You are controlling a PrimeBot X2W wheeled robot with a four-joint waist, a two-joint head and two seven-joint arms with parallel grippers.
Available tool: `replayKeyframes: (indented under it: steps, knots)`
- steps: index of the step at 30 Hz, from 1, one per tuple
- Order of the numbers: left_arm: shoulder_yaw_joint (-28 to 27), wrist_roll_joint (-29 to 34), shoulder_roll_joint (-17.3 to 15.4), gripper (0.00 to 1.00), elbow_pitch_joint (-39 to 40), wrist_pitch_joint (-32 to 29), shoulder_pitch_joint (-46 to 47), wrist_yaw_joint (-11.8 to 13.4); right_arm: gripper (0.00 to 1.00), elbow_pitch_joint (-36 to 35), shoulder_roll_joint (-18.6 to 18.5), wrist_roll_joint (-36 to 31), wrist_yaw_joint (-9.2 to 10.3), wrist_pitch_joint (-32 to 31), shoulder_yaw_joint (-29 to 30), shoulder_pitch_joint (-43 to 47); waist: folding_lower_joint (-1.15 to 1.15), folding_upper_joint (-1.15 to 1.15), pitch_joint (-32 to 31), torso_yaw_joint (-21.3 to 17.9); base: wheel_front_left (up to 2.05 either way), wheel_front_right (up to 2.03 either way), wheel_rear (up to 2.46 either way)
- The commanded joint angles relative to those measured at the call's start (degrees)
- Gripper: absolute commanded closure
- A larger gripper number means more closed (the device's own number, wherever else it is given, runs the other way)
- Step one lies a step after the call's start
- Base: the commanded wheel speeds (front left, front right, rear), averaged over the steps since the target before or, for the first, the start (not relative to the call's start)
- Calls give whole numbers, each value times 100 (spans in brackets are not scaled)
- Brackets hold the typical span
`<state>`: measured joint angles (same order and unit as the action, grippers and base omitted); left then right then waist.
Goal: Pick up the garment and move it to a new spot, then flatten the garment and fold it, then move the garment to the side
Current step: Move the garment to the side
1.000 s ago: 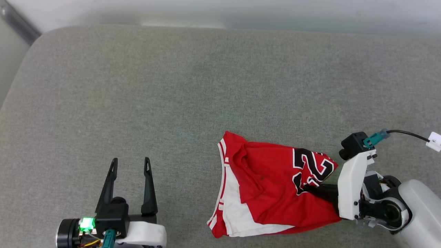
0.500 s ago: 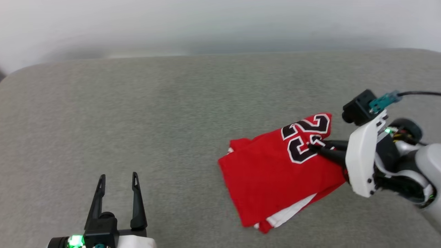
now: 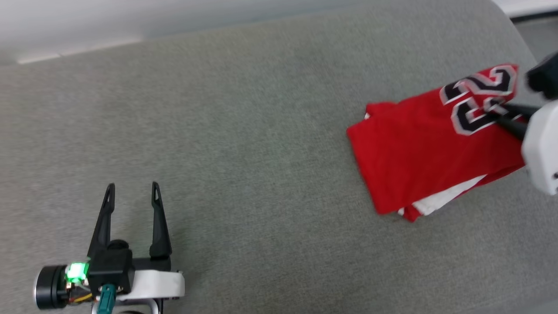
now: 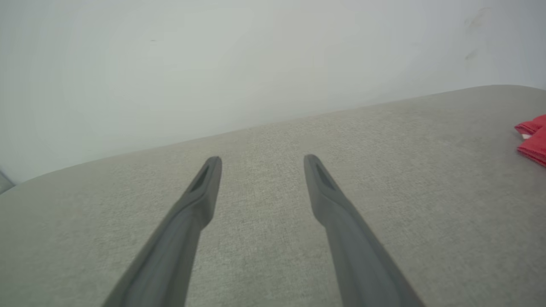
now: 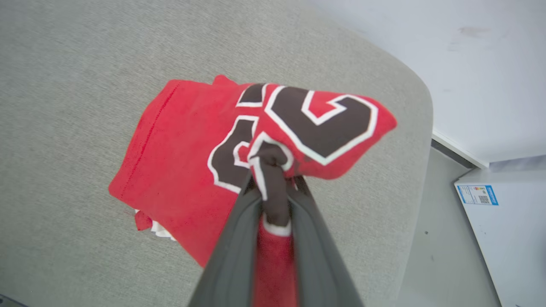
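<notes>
The garment (image 3: 427, 148) is a red T-shirt, folded, with black white-edged numbers and a strip of white showing at its lower edge. It lies near the right end of the grey cushioned surface (image 3: 244, 131). My right gripper (image 3: 497, 115) is shut on the numbered part, which bunches between the fingers in the right wrist view, where the garment (image 5: 183, 145) trails down onto the cushion. At the lower left my left gripper (image 3: 130, 192) stands open over bare cushion, far from the shirt. The left wrist view catches a red corner of the garment (image 4: 533, 138) at its right edge.
The cushion's rounded right corner (image 5: 420, 111) lies close beyond the garment, with grey floor (image 5: 443, 238) and a white box bearing a blue label (image 5: 503, 213) past it. A pale wall (image 4: 213, 64) runs behind the cushion.
The right gripper has carried the garment to the right, toward the cushion's corner, and the shirt still shows its numbers. The head camera has also swung. The left gripper stays open.
</notes>
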<state>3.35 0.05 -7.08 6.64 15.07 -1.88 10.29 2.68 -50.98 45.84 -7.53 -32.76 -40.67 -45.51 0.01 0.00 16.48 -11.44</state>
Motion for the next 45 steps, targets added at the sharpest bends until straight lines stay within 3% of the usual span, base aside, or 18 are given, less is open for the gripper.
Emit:
replayKeyframes:
  steps: [1, 3, 12, 22, 23, 24, 29, 34, 40, 43, 45]
  knots:
    - [35, 62, -86, 0, 36, 12, 166, -32, 100, 270, -126, -162, 9, 148, 44, -175, -1, 0, 471, -306, 0, 0, 0]
    - [82, 110, -142, 0, 69, 12, 260, -47, 100, 564, -293, -475, 9, 274, 1, -315, -1, 0, 650, -330, 0, 0, 0]
    - [124, 145, -387, 0, 423, 12, 518, 21, 100, 2094, -360, -811, 9, 762, 471, -693, -1, 0, 1324, -310, 0, 0, 0]
    - [229, 152, -539, 0, 762, 12, 637, 187, 100, 3606, 254, -1088, 8, 1315, 1101, -974, -1, 0, 1727, -271, 0, 0, 0]
    - [243, 146, -545, 0, 758, 12, 636, 195, 85, 3732, 322, -1126, 9, 1317, 1128, -998, -1, 0, 1710, -270, 0, 0, 0]
    - [262, 137, -547, 0, 747, 12, 628, 206, 0, 3836, 376, -1197, 9, 1347, 1132, -1014, -1, 0, 1675, -266, 0, 0, 0]
    - [343, 71, -481, 0, 663, 12, 538, 299, 0, 4257, 448, -1864, 9, 1865, 1228, -1270, -1, 0, 1356, -221, 0, 0, 0]
    - [417, 12, -365, 0, 572, 12, 393, 400, 0, 4406, 531, -2716, 9, 3128, 1515, -1566, -1, 0, 897, -95, 0, 0, 0]
    - [409, -64, -229, 0, 518, 12, 92, 502, 0, 4356, 1101, -3431, 9, 4621, 2330, -1523, -1, 0, 374, 105, 0, 0, 0]
    - [416, -74, -199, 0, 493, 12, -55, 521, 0, 3981, 1628, -3737, 7, 4777, 2858, -1248, -1, 0, 151, 247, 0, 0, 0]
    - [414, -87, -166, 0, 477, 12, -138, 521, 0, 3272, 1957, -3934, 9, 4794, 3227, -992, -1, 0, 31, 345, 0, 0, 0]
